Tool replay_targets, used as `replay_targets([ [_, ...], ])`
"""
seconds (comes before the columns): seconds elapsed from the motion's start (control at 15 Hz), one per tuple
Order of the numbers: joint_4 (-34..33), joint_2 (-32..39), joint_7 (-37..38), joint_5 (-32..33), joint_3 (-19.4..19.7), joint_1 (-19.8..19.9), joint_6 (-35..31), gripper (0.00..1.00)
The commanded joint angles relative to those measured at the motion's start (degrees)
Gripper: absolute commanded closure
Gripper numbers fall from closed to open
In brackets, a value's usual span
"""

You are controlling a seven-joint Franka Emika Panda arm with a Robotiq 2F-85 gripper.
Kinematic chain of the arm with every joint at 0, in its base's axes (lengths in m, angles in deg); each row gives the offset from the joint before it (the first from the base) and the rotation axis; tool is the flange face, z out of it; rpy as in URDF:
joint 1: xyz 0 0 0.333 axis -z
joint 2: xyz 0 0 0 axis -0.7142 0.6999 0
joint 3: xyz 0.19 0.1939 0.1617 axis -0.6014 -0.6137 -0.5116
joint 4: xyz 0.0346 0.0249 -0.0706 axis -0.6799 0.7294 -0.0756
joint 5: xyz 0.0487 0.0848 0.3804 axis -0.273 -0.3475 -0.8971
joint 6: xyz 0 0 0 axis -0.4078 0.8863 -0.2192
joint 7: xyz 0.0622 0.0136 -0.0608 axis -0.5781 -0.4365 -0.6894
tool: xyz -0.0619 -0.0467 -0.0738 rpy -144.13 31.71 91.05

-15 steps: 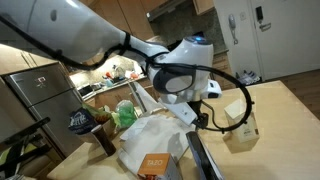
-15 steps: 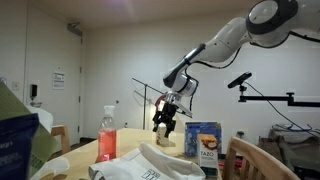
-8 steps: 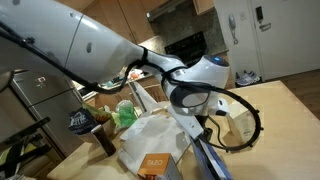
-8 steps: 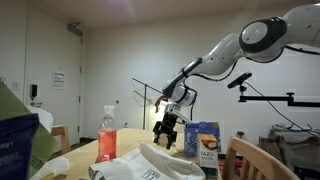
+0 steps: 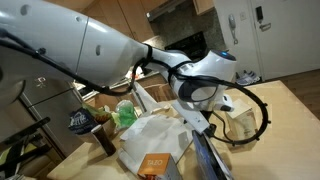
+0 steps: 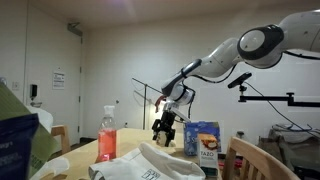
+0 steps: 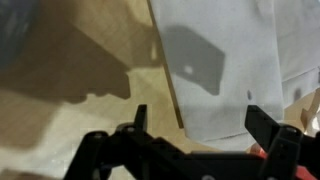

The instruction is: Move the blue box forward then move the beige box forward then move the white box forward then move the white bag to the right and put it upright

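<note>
Hovering open, gripper (image 6: 165,128) seemingly over white bag (image 6: 150,166).

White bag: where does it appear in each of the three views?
In an exterior view: the white bag lies at lower centre.
In an exterior view: the bag fills the bottom centre.
Wrist view: probably the white sheet at upper right.
Shared landmark: the wooden table.

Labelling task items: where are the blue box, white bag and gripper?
blue box (image 6: 203,142): an exterior view, middle of front face.
white bag (image 5: 150,132): an exterior view, middle of the cloth.
gripper (image 7: 200,120): wrist view, midway between its open fingertips.
</note>
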Motion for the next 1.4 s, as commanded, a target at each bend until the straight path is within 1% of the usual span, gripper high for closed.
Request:
replay_targets([
  [0.0, -4.4, 0.2, 2.4, 2.6, 0.3, -0.1, 3.4, 0.00],
  [0.4, -7.7, -0.5, 3.1, 6.1, 0.7, -0.9, 4.6, 0.00],
  [0.53, -5.0, -3.5, 3.1, 7.5, 2.1, -2.2, 2.5, 0.00],
  [0.8, 1.8, -12.6, 6.1, 15.1, 7.5, -6.4, -0.9, 0.00],
  [1.0, 7.0, -19.7, 9.1, 22.2, 11.9, -11.0, -1.0, 0.00],
  [1.07, 9.1, -21.9, 9.4, 25.0, 13.1, -12.6, 0.3, 0.00],
  [1.13, 10.6, -23.6, 10.2, 28.2, 13.1, -13.3, 1.2, 0.00],
  [1.33, 16.8, -28.8, 7.8, 34.6, 12.7, -15.2, 5.3, 0.00],
])
